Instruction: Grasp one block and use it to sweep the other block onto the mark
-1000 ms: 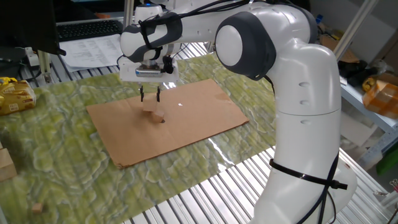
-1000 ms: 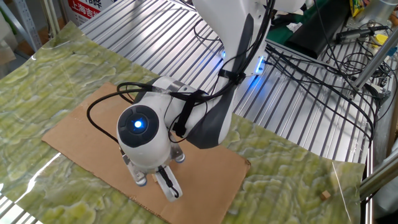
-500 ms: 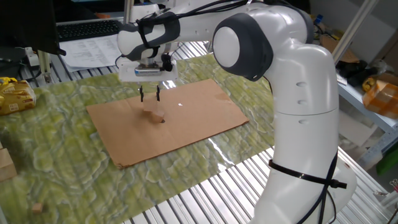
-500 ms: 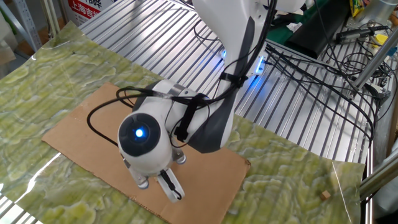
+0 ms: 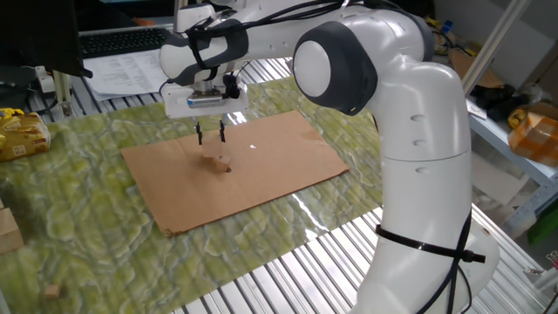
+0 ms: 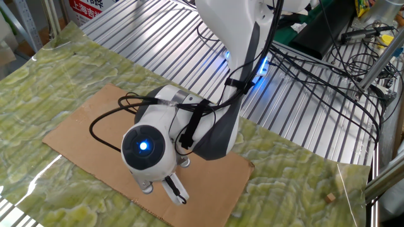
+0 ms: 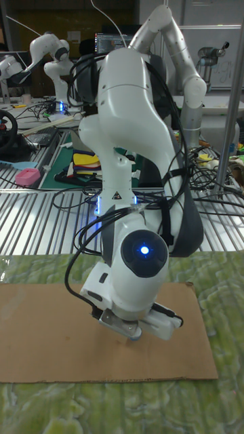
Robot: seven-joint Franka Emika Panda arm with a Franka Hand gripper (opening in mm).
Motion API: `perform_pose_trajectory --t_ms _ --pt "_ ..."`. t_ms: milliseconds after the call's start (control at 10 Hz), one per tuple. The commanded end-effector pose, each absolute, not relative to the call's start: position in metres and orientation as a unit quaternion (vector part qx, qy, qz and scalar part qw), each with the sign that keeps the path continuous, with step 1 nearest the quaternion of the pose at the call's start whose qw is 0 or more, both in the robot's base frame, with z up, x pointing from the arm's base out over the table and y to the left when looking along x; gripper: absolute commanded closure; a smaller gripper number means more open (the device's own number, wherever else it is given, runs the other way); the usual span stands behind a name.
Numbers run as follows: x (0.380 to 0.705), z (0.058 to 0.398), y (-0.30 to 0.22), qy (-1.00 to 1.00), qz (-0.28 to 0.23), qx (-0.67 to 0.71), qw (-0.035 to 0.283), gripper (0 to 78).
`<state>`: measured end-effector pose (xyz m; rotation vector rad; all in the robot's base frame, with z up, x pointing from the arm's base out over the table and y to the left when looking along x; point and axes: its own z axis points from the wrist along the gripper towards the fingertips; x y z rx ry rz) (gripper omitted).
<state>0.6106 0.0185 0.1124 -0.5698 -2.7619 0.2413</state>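
Observation:
My gripper (image 5: 210, 139) hangs over the brown cardboard (image 5: 279, 166), fingers pointing down and apart, with a faint light tan block held between them. Just below and in front of it a light tan block (image 5: 222, 160) lies on the cardboard. A fainter tan shape (image 5: 211, 154) touches its left side; I cannot tell which is the larger block. A small dark mark (image 5: 228, 169) sits at the block's near right corner. In the other fixed view and the tall fixed view the wrist (image 6: 146, 149) (image 7: 139, 261) hides the blocks and the mark.
The cardboard lies on a green patterned mat (image 5: 105, 235) over a metal slat table. A tiny wooden cube (image 5: 52, 290) (image 6: 329, 197) lies on the mat far from the cardboard. A wood piece (image 5: 7, 228) and a yellow packet (image 5: 19, 135) sit at the left.
The arm has drifted slightly left, taking the gripper with it. The fingers stay apart, and the tan block on the cardboard has not moved.

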Motion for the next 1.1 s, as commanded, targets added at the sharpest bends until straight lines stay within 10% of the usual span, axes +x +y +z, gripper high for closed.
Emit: perform_pose_trajectory --t_ms 100,1100 --pt "0.61 0.115 0.017 -0.964 0.081 -0.198 0.157 76.3" --pt "0.657 0.137 0.017 -0.993 0.037 -0.101 0.053 76.3"
